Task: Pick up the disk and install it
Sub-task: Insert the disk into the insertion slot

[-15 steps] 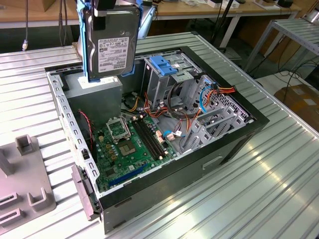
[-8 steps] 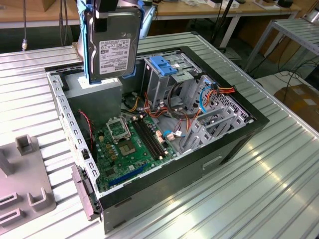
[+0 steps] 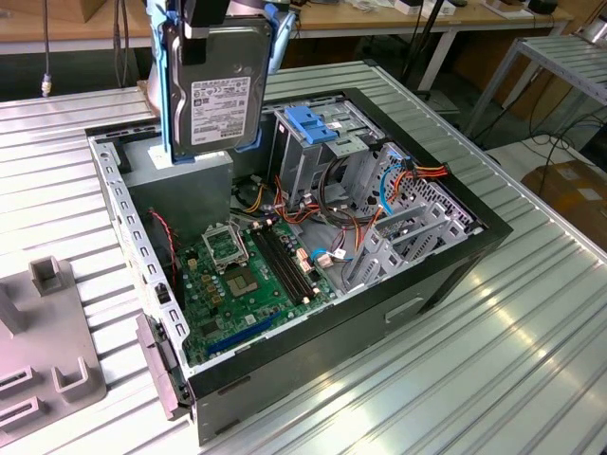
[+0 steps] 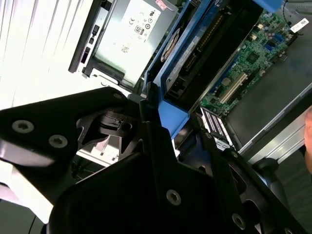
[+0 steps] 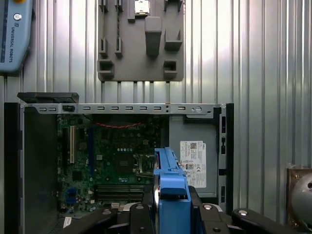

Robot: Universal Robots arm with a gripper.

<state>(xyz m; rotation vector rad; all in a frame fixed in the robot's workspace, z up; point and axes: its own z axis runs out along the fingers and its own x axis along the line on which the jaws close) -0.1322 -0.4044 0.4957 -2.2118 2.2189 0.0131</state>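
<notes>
The disk (image 3: 218, 95) hangs upright above the back left corner of the open computer case (image 3: 455, 275), its white barcode label facing the exterior camera and blue rails down both long sides. My gripper (image 3: 211, 17) is shut on its upper end. In the first wrist view the disk's blue rail (image 5: 170, 180) shows edge-on between the black fingers (image 5: 207, 214), over the motherboard (image 5: 117, 161). In the second wrist view the disk's dark face (image 4: 209, 44) and blue rail (image 4: 173, 114) run out from the fingers (image 4: 146, 141).
Directly under the disk sits a grey metal box with a white sticker (image 3: 185, 175). A grey cage with a blue handle (image 3: 313, 123) stands right of it, with loose cables (image 3: 341, 227) around. A grey fixture plate (image 3: 47, 360) lies on the ribbed table at the exterior view's left.
</notes>
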